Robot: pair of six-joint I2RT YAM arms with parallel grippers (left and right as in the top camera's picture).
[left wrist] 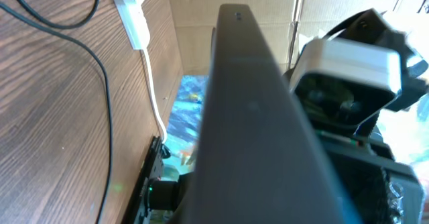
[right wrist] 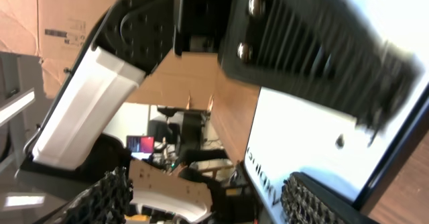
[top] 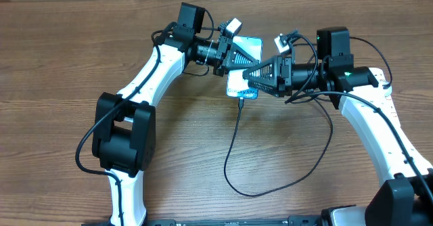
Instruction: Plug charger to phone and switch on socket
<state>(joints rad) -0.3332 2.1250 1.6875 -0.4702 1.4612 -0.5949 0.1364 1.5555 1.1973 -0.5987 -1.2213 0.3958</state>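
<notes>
Though spread wide and holding nothing, straddles the white near end of the phone: right end effector. Left end effector clenched, lying over the phone. Long axis far-to-near, close to the far edge of the wood table. Charger tip touching that near end. Socket glimpsed from left wrist and overhead; nearer arm unclear.

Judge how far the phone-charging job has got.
Looks done: the tip of the cable meets the phone at its lower end, though full seating is unclear. In hand: the left gripper clamps the phone; the right gripper stands open by the plug. Left: the power strip, away from both grippers, needs switching on.
</notes>
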